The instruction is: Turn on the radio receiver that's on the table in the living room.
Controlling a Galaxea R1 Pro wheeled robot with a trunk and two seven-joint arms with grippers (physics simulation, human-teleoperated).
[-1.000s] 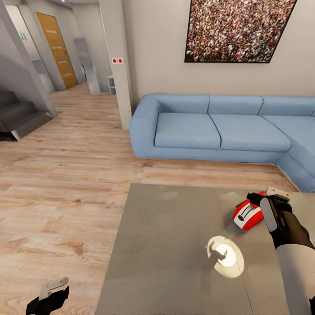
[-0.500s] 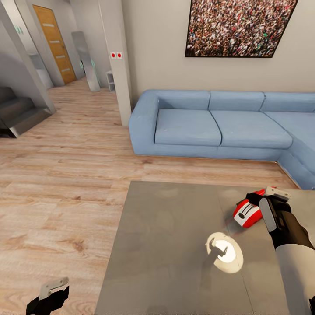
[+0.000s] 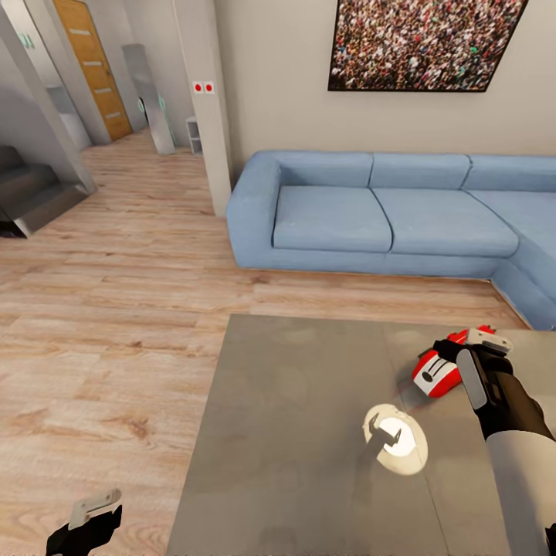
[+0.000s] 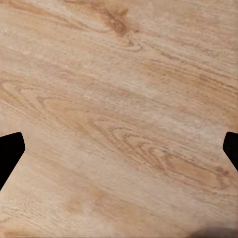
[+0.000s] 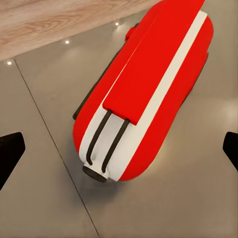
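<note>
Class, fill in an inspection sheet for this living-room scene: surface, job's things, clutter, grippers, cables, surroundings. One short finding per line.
Surface: table, glossy grey top, reflecting a ceiling light.
Job's things: radio receiver, red with white trim, lying on the table near its far right edge.
Clutter: nothing seen.
Grippers: right gripper above the radio receiver, fingers spread wide to either side of it, not touching; left gripper low over the wood floor, open, holding nothing.
Cables: nothing seen.
Surroundings: light-blue corner sofa behind the table, framed crowd picture on the beige wall, stairs and wooden door far left.
</note>
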